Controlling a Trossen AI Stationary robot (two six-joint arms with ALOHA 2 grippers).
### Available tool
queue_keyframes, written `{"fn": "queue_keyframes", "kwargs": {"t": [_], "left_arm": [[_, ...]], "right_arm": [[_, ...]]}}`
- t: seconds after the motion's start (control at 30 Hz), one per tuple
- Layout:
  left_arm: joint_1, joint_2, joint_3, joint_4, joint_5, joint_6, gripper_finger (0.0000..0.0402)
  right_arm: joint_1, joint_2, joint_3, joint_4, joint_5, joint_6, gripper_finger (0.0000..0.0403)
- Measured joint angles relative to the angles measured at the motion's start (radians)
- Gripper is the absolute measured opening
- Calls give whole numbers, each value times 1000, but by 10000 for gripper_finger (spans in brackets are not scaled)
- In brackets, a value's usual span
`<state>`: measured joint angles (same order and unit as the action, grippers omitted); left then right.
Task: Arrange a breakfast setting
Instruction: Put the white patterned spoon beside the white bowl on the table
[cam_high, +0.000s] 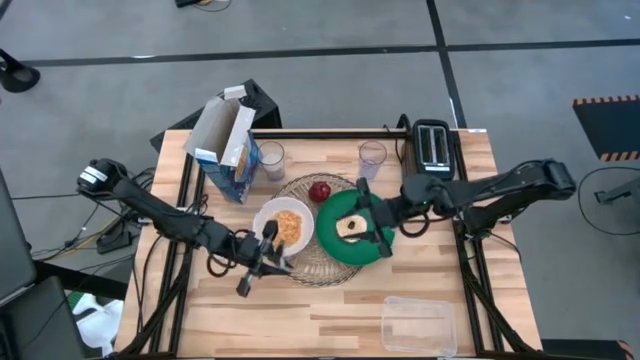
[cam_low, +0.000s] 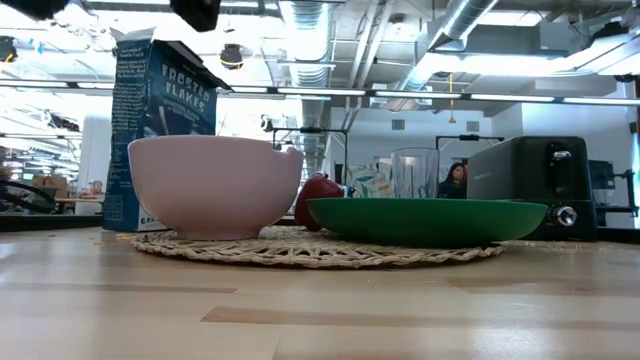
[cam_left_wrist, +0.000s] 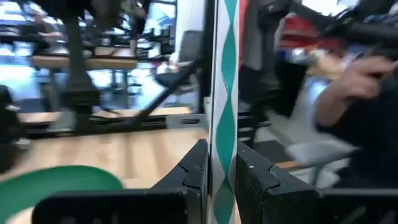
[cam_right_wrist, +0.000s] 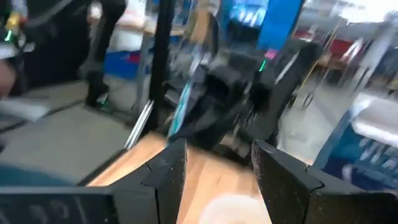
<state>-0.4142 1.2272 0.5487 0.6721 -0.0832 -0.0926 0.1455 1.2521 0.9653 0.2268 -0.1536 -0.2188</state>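
Right gripper over the green plate, fingers apart, nothing between them; bagel lies on the plate beside it. Left gripper by the white bowl, clamped on a thin green-and-white spoon. Bowl, plate and apple rest on the wicker mat.

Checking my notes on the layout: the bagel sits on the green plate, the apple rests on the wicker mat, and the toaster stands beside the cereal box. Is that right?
One thing is wrong. In the high view the black toaster stands at the table's far right, well apart from the cereal box at the far left. The bagel is on the green plate; the apple is on the wicker mat.
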Motion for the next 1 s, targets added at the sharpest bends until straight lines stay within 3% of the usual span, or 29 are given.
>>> {"fn": "queue_keyframes", "kwargs": {"t": [0.13,0.33,0.67,1.0], "left_arm": [[14,47,-47,86,31,-59,38],[31,155,10,109,109,-61,36],[65,230,45,111,156,-91,41],[78,224,45,148,179,-89,42]], "right_arm": [[-20,63,-19,175,-4,8,208],[-38,187,7,336,-50,16,208],[-34,324,144,356,-248,42,207],[-34,326,146,395,-253,36,207]]}}
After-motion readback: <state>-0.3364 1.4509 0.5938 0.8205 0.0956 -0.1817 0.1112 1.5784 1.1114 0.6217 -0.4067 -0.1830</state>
